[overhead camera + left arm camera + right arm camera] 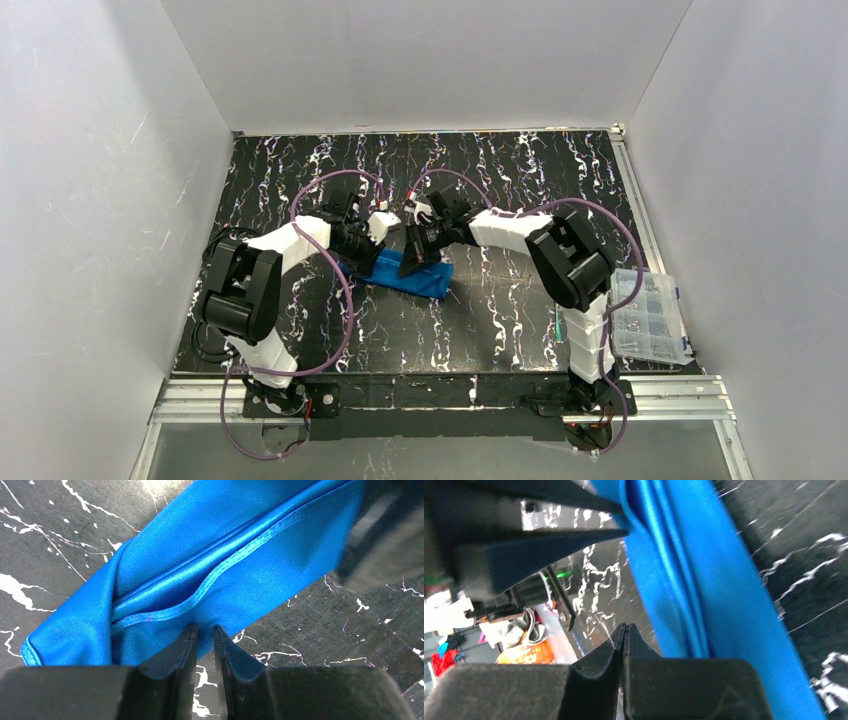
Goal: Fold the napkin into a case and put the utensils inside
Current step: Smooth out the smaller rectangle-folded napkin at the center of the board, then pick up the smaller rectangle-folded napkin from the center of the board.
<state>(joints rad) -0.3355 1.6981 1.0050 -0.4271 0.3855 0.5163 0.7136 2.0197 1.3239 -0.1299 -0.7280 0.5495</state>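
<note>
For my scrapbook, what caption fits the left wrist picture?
Left gripper, nearly closed, at the edge of the folded blue napkin on a black marbled table.

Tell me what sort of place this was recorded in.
Probably a robot test cell in a lab: plain white panels box in a black marbled table, and a clear parts box sits at its right edge.

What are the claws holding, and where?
Left claw touches the napkin at its edge; a pinch can't be confirmed. Right claw is shut on nothing.

White-black arm links (292, 240), looping purple cables (347, 300), black wedge-shaped jaws.
</note>
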